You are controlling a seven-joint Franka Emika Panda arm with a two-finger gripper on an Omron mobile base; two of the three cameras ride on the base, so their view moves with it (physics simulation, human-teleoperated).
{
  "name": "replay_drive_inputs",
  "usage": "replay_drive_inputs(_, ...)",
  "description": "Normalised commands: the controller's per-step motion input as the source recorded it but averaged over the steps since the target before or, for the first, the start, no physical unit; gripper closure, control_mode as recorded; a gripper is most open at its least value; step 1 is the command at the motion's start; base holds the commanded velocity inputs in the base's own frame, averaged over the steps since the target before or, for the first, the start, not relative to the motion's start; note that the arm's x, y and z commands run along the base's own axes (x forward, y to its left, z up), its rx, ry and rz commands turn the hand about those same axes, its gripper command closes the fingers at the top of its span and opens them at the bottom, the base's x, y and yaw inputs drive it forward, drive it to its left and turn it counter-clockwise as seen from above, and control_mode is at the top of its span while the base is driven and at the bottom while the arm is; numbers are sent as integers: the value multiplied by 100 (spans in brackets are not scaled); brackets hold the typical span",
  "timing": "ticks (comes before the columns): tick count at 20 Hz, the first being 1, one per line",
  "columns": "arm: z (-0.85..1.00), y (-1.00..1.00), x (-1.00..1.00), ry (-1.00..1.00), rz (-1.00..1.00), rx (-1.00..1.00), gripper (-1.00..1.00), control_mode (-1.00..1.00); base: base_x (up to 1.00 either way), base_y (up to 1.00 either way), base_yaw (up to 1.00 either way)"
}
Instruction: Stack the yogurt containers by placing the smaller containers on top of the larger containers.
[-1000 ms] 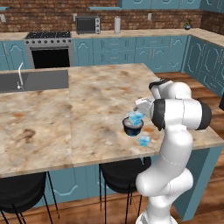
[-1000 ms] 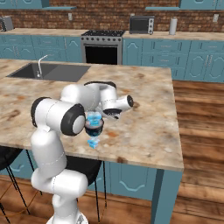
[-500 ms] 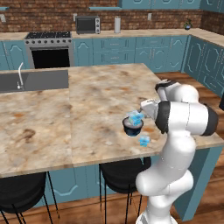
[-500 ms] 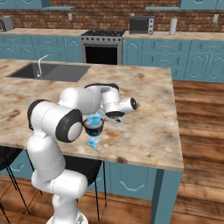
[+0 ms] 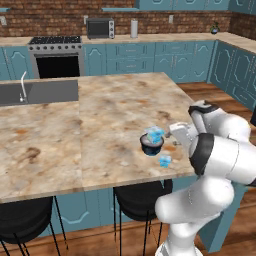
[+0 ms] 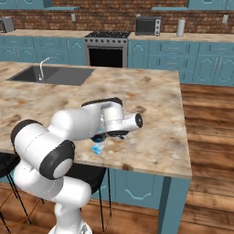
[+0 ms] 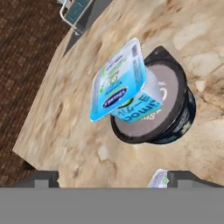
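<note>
- Looking along my hand, I see my jaws (image 7: 107, 177) spread wide, one dark tip at each lower corner of the hand view, pinching nothing.
- Between those tips, at the bottom edge, peeks the second small blue cup (image 7: 157, 179); in the left base view it sits on the worktop (image 5: 100, 125) just beside the dark tub, on the side toward the near edge (image 5: 164, 161).
- Beyond my tips sits the dark tub (image 7: 168, 118), upright on the worktop near its front edge, pale grey top showing.
- On that top rests the first small blue cup (image 7: 120, 85), clear of my tips. It leans in the hand view, its lid turned toward the camera; in the left base view it sits on the tub (image 5: 154, 134).
- My white hand hangs just beside the tub, on its right in the left base view.
- Farther off, a sink (image 5: 37, 92) is set into the worktop's left part.
- Along the far wall stand a stove (image 5: 56, 55), a microwave (image 5: 100, 28) and teal cabinets (image 5: 160, 55).
</note>
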Motion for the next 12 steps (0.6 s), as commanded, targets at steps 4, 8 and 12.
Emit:
replay_drive_inputs(4, 15, 1, -53, 9, -11, -1, -100, -100, 0, 0, 0)
replay_drive_inputs(8, 2, 0, -37, 13, -11, -2, -100, -100, 0, 0, 0)
replay_drive_inputs(12, 0, 0, -31, 23, -13, 0, -100, -100, 0, 0, 0)
